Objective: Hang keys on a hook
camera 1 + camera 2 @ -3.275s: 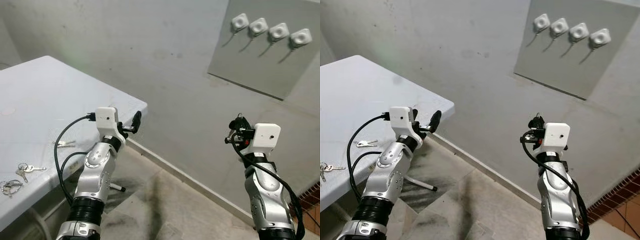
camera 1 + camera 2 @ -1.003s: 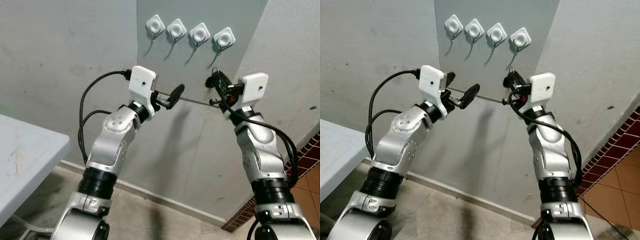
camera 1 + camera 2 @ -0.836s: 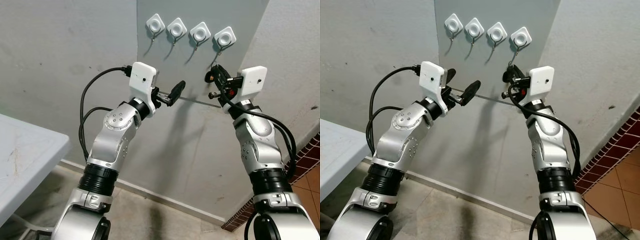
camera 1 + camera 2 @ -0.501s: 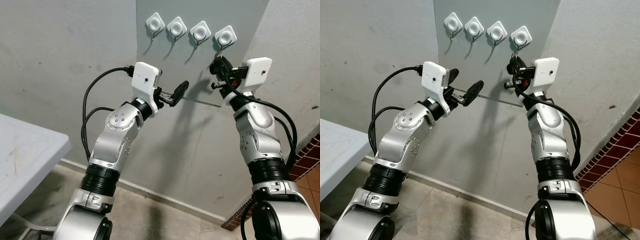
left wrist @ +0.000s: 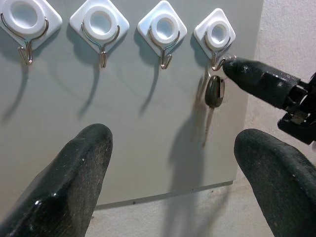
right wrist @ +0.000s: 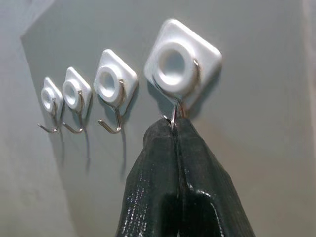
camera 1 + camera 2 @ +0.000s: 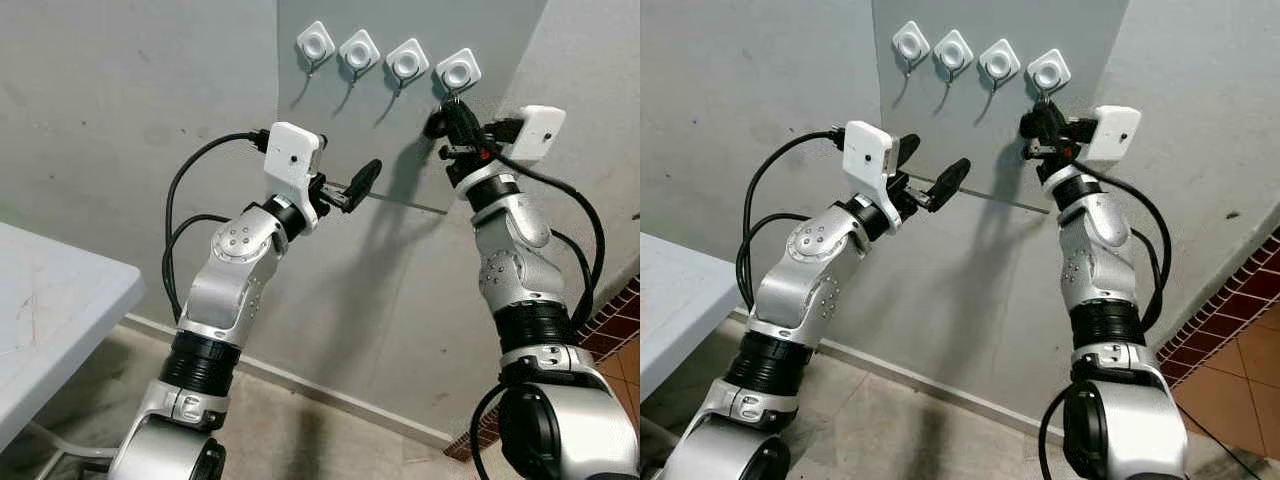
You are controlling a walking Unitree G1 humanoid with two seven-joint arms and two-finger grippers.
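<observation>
- Left wrist view looks out between the wide-spread fingers (image 5: 74, 168) of the left gripper (image 7: 345, 190), which is raised in front of the wall and holds nothing.
- Further out, the right gripper (image 6: 174, 128) is raised against the grey board (image 7: 350, 140) with its two fingers pressed flat together, pinching what looks like the key ring right at the wire of the rightmost hook (image 6: 180, 66).
- Below that hook, a dark-headed key (image 5: 214, 92) hangs with its blade pointing down, close against the board.
- The other three hooks (image 5: 101, 29) to its left carry nothing.
- My reading: the task is nearly done. The ring appears to sit at the hook, though whether it is fully over the wire cannot be told from these pictures.
- Left to do, as I judge it: part the right fingers, draw the arm back, and see that the key stays hanging on its own.
</observation>
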